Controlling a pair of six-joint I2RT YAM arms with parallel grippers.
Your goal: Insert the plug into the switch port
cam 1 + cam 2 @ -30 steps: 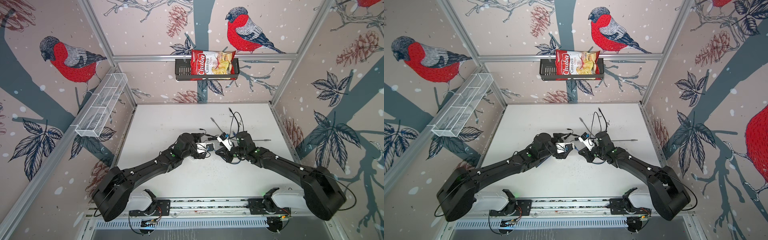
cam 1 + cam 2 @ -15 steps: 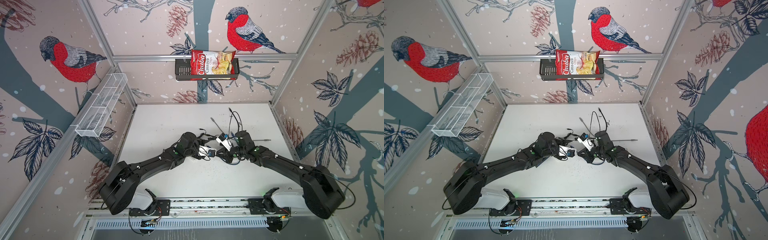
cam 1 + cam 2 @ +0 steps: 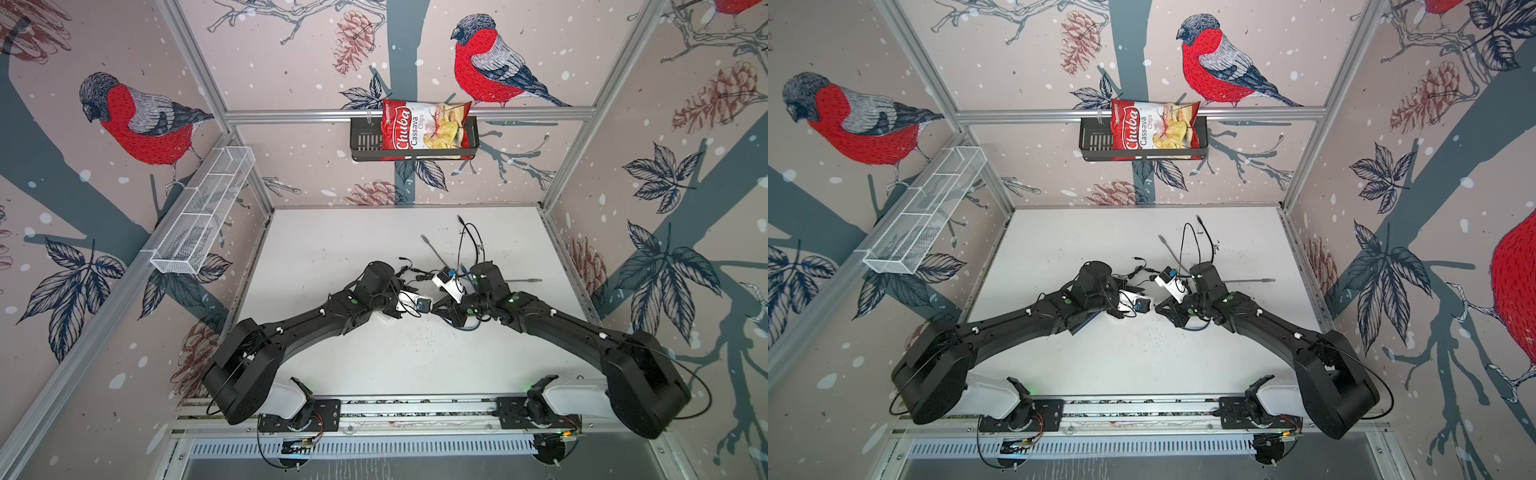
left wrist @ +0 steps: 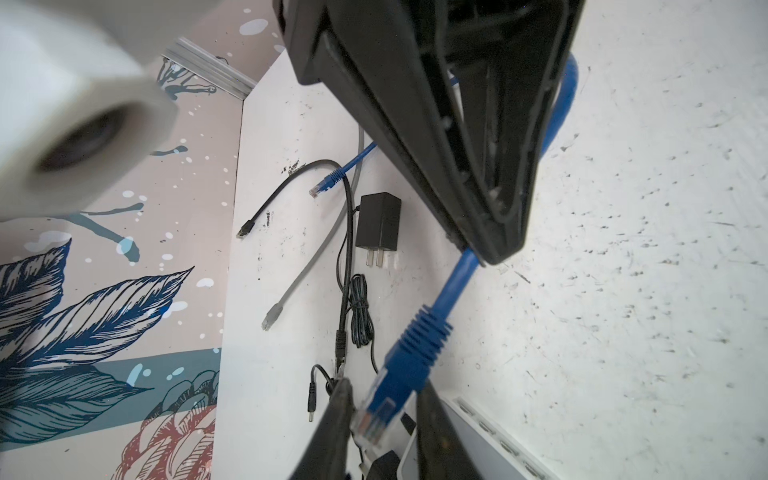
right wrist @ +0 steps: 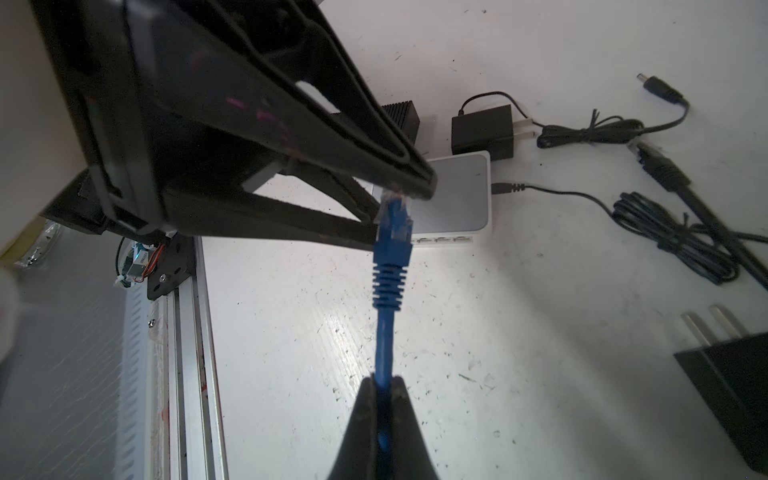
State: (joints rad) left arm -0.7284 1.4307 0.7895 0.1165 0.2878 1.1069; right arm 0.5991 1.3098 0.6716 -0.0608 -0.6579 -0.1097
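Mid-frame in both top views, my right gripper (image 5: 383,384) is clamped on the cable (image 5: 384,345) behind the plug (image 5: 392,232), whose long axis points into my left gripper (image 4: 382,401), jaws flanking its tip, grip unclear; the switch (image 5: 457,195) lies just beyond.

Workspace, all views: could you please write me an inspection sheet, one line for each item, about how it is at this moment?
Surface: white table, scuffed and speckled.
Job's things: blue plug held in the air, not in a port; white switch lies on the table.
Clutter: black power adapter and second adapter on the table.
Grippers: left gripper is still closing around the plug's clear tip; right gripper shut on the blue cable behind the boot.
Cables: grey cable, black cable and tied black leads lie loose.
Surroundings: chips bag in a black wall basket; white wire basket on the side wall.
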